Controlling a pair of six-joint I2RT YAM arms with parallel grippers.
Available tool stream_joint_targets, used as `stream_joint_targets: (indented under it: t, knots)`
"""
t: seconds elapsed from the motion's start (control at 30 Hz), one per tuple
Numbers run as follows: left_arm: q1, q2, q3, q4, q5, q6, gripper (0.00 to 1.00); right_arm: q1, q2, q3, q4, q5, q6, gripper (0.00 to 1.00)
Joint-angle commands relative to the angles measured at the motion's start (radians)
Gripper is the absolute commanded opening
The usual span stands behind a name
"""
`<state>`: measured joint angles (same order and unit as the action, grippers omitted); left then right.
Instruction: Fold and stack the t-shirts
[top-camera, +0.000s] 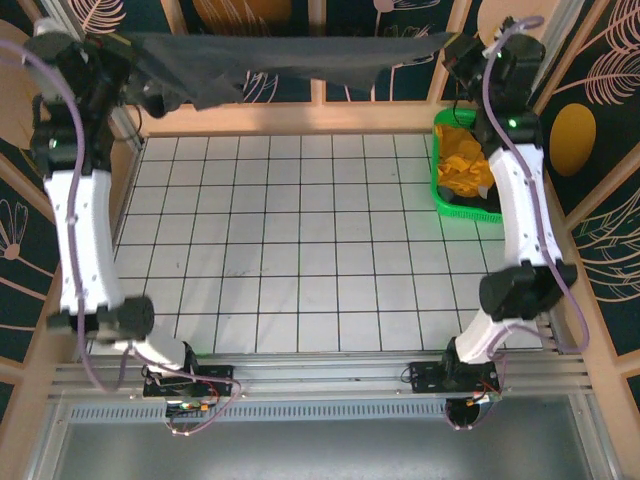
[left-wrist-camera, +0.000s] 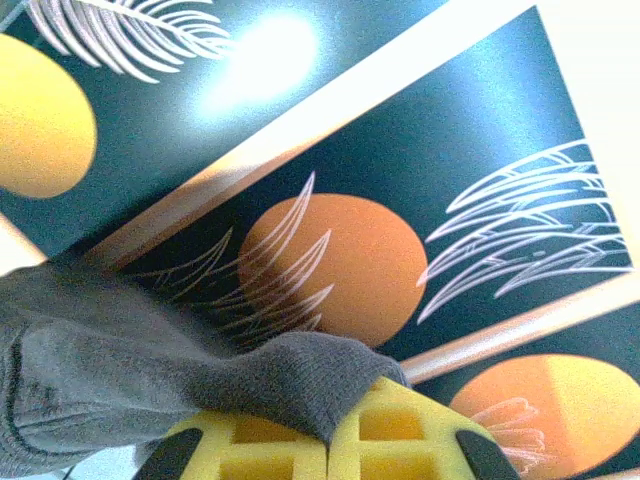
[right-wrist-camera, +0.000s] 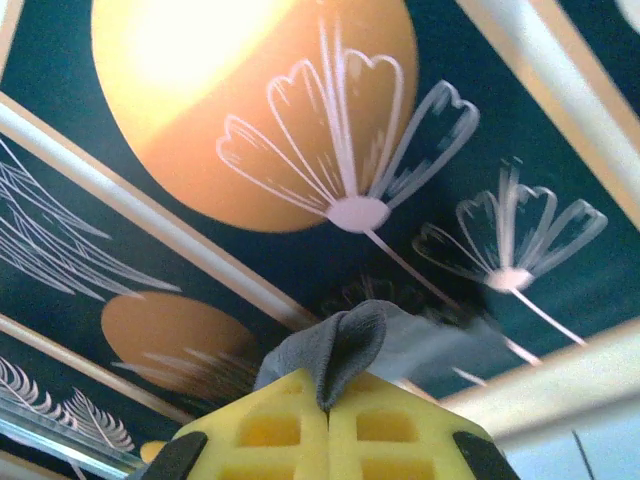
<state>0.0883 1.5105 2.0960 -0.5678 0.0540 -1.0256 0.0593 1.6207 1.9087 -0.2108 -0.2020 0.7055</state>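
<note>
1. Charcoal t-shirt (top-camera: 290, 55) hangs stretched in the air over the far edge of the tiled table (top-camera: 300, 250), held at both ends.
2. Green basket (top-camera: 437, 170) at the far right holds a yellow t-shirt (top-camera: 465, 165).
3. Left gripper (left-wrist-camera: 328, 440) pinches a fold of the charcoal cloth.
4. Right gripper (right-wrist-camera: 328, 400) is clamped on the other end.

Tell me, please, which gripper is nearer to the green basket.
Right. The right gripper pinches a corner of the charcoal t-shirt just beyond the green basket; the left gripper pinches the other corner, far off to the left.
</note>
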Motion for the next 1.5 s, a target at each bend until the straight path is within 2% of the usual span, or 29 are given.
stream_joint_targets:
  t: [0.0,0.2,0.23,0.3,0.37,0.43,0.57,0.73,0.83,0.97,1.17,1.3,1.47]
  knots:
    - [0.014,-0.118,-0.285,0.021,-0.099,0.006,0.0,-0.016,-0.169,-0.27,0.068,0.056,-0.007,0.0]
    - [0.013,-0.28,-0.814,0.078,-0.068,0.008,0.01,0.047,-0.402,-0.83,0.024,0.144,0.073,0.0]
    - [0.013,-0.281,-0.875,0.081,-0.065,0.022,0.12,0.047,-0.411,-0.891,0.011,0.145,0.092,0.0]
    - [0.013,-0.245,-0.968,0.065,-0.05,0.074,0.44,0.042,-0.386,-0.987,-0.031,0.11,0.1,0.32]
    - [0.01,-0.187,-1.008,0.024,-0.038,0.118,0.58,0.048,-0.325,-1.01,-0.09,0.077,0.072,0.5]
    - [-0.002,-0.145,-1.03,0.0,-0.037,0.148,0.64,0.054,-0.275,-0.988,-0.164,0.069,0.046,0.52]
    - [-0.028,-0.139,-1.061,-0.017,-0.046,0.147,0.63,0.082,-0.278,-0.969,-0.213,0.116,-0.009,0.54]
    - [-0.029,-0.129,-1.051,0.002,-0.061,0.13,0.56,0.159,-0.206,-0.898,-0.185,0.14,-0.06,0.53]
    - [-0.029,-0.07,-1.017,0.064,-0.009,0.085,0.49,0.205,-0.092,-0.829,-0.099,0.079,-0.09,0.49]
    - [-0.03,0.049,-0.988,0.19,0.097,-0.016,0.45,0.214,0.124,-0.683,-0.064,0.03,-0.121,0.4]
    - [-0.042,0.254,-0.896,0.233,0.143,-0.045,0.44,0.213,0.453,-0.394,-0.169,-0.003,-0.156,0.33]
    - [-0.078,0.235,-0.992,0.234,0.117,-0.058,0.44,0.203,0.562,-0.33,-0.271,0.042,-0.129,0.33]
    - [-0.101,0.091,-1.261,0.267,0.071,-0.082,0.44,0.193,0.527,-0.442,-0.324,0.13,-0.086,0.33]
